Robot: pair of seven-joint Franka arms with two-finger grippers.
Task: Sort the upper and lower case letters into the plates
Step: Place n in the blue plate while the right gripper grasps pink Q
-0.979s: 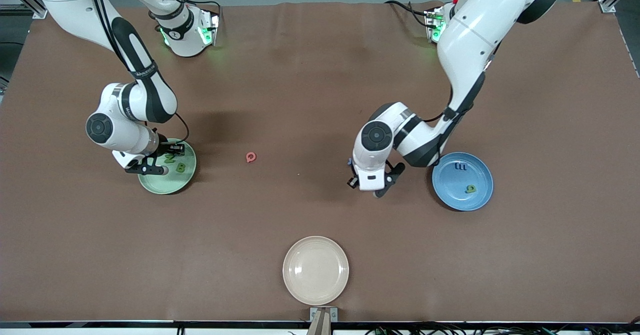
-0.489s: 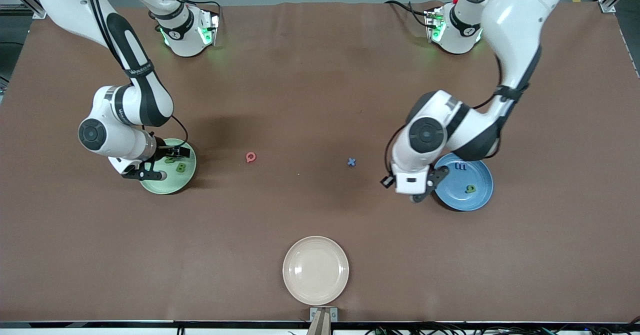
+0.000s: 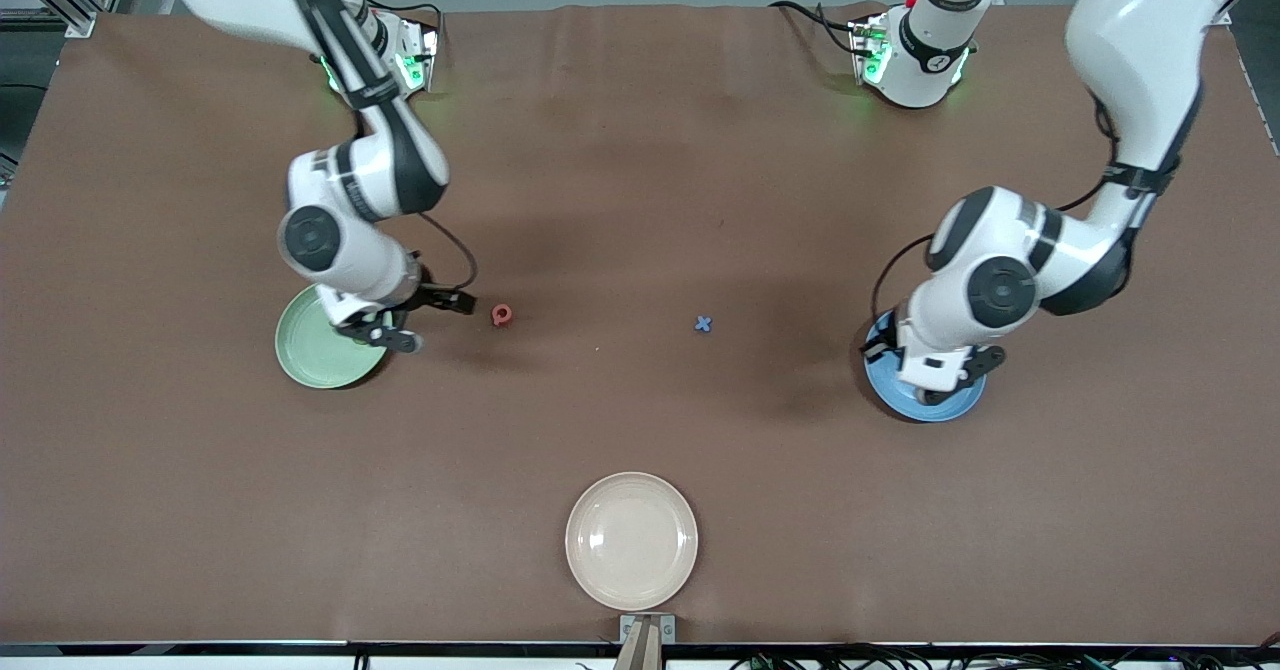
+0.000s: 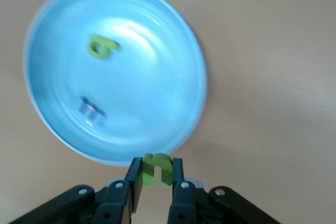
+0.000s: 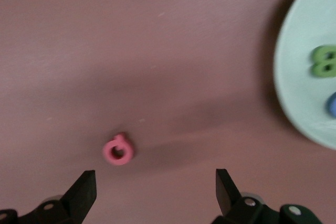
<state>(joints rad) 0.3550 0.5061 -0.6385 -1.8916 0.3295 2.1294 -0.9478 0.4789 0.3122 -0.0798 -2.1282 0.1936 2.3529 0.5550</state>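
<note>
From the front view I see the pale green plate (image 3: 315, 352) at the right arm's end of the table and the blue plate (image 3: 925, 395) at the left arm's end, both round and shallow. The cream plate (image 3: 631, 540) lies nearest the camera. A red letter (image 3: 502, 315) and a small blue x (image 3: 704, 324) lie on the cloth between the two plates. The right gripper (image 3: 400, 325) hangs over the green plate's edge; the left gripper (image 3: 935, 375) hangs over the blue plate.

My left wrist view gives what the front hides: the left gripper (image 4: 156, 179) has its fingers clamped on a green letter n (image 4: 156, 168), and the blue plate (image 4: 157, 103) holds a green letter (image 4: 103, 46) and a blue letter (image 4: 91, 110).

In my right wrist view the right gripper (image 5: 156, 190) stands with fingers wide apart, empty, the red letter (image 5: 118, 150) between them on the table; the green plate (image 5: 299, 77) carries a green B (image 5: 324, 61).
</note>
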